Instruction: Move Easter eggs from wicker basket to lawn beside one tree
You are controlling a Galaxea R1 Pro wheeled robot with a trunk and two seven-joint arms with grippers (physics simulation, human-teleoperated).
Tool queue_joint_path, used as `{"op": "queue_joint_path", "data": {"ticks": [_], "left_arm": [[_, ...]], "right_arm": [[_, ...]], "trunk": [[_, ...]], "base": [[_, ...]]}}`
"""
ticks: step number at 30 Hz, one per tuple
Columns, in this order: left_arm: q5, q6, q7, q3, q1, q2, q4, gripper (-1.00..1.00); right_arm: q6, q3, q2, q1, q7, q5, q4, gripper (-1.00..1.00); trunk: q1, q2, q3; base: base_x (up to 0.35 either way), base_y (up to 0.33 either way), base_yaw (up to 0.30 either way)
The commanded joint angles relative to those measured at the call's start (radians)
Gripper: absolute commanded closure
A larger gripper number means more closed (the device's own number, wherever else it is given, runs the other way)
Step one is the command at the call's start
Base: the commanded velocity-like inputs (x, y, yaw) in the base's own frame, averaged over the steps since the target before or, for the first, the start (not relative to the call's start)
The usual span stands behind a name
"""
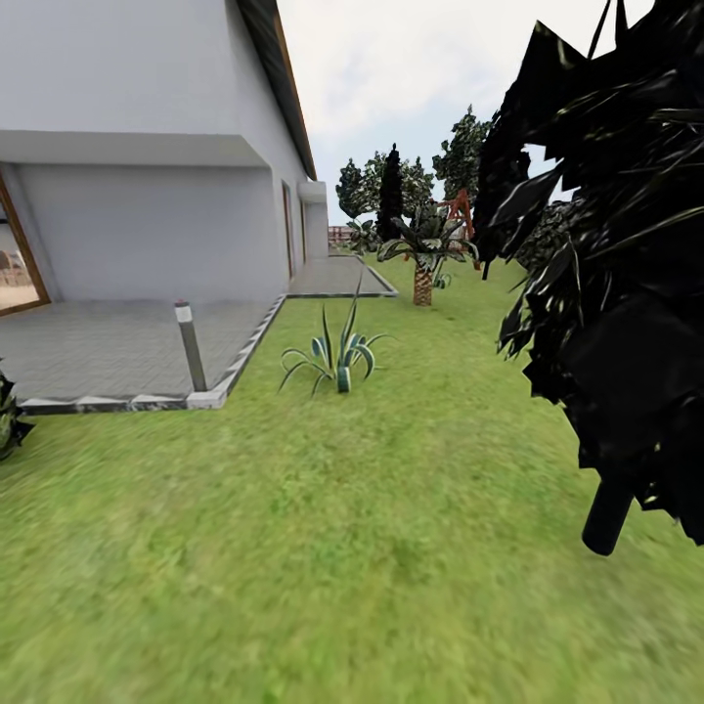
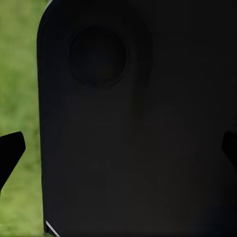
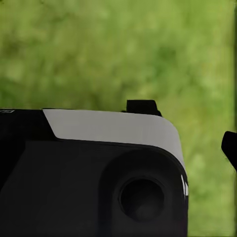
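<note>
My left pincer (image 2: 118, 148) shows in the left wrist view as two dark fingertips (image 2: 11, 150) at opposite edges of the picture, wide apart, so it is released and grasping nothing. Between them sits a broad black panel of my own body (image 2: 128, 128), with a strip of blurred green lawn (image 2: 19, 74) beside it. My right pincer (image 3: 229, 148) shows just one dark fingertip (image 3: 230, 146) at the edge of the right wrist view; I cannot tell whether it is released or clenched. In front of that camera lies a black housing with a pale grey top band (image 3: 113, 129), and beyond it more blurred lawn (image 3: 118, 54).

From my head, the lawn (image 1: 323, 548) spreads wide and mottled green ahead of me. Close on my right hangs a dark, ragged mass of foliage (image 1: 626, 293) above a short dark stem (image 1: 608, 513). On the left stands the white house (image 1: 147, 147) with a grey paved terrace (image 1: 98, 347), and a short bollard (image 1: 190, 344) near the terrace corner. A spiky plant (image 1: 337, 357) grows just beside the paving. Farther off stand a slim palm with a scaly trunk (image 1: 422, 279) and a narrow dark cypress-like tree (image 1: 391, 196), with leafy trees (image 1: 460, 152) behind them.
</note>
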Motion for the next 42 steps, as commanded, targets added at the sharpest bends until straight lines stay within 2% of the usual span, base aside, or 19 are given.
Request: {"op": "queue_joint_path", "data": {"ticks": [1,30,42], "left_arm": [[0.008,0.001,-0.004,0.002,0.0,0.0,-0.001,-1.0],[0.008,0.001,-0.007,0.002,0.0,0.002,-0.001,-1.0],[0.008,0.001,-0.009,0.002,0.0,0.002,-0.001,-1.0]], "right_arm": [[-0.003,0.0,0.0,-0.001,0.001,0.0,0.001,-1.0],[-0.003,0.0,0.002,-0.001,0.001,0.0,0.018,-1.0],[-0.003,0.0,0.002,-0.001,0.001,0.0,0.018,-1.0]], "trunk": [[0.001,0.0,-0.001],[0.001,0.0,-0.001],[0.001,0.0,0.005]], "base": [[0.315,-0.076,0.0],[0.321,-0.028,-0.001],[0.327,0.0,-0.16]]}}
